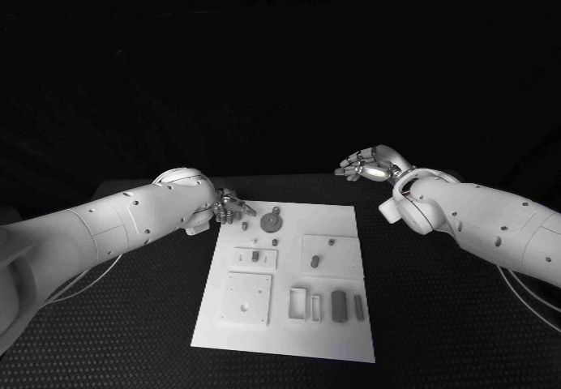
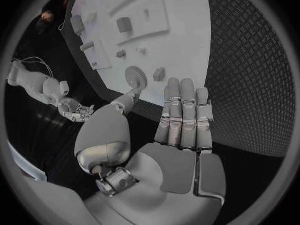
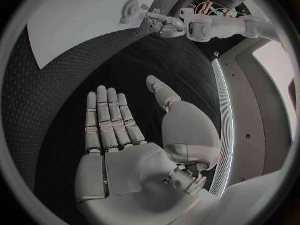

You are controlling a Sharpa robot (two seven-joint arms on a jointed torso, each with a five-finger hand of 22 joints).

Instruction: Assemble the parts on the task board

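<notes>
The white task board [image 1: 293,279] lies flat in the middle of the black desk [image 1: 444,324], its small grey parts [image 1: 271,220] resting on it. The left hand [image 1: 229,205] hovers at the board's far left corner, fingers partly curled and close together, holding nothing. The right hand [image 1: 370,164] hangs beyond the board's far right corner, fingers spread and likewise empty

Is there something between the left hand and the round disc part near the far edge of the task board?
Yes, a small grey block. The left hand is at the far left corner of the task board, partly open and holding nothing. The round disc part lies just beside it, and the left wrist view shows the block between.
</notes>
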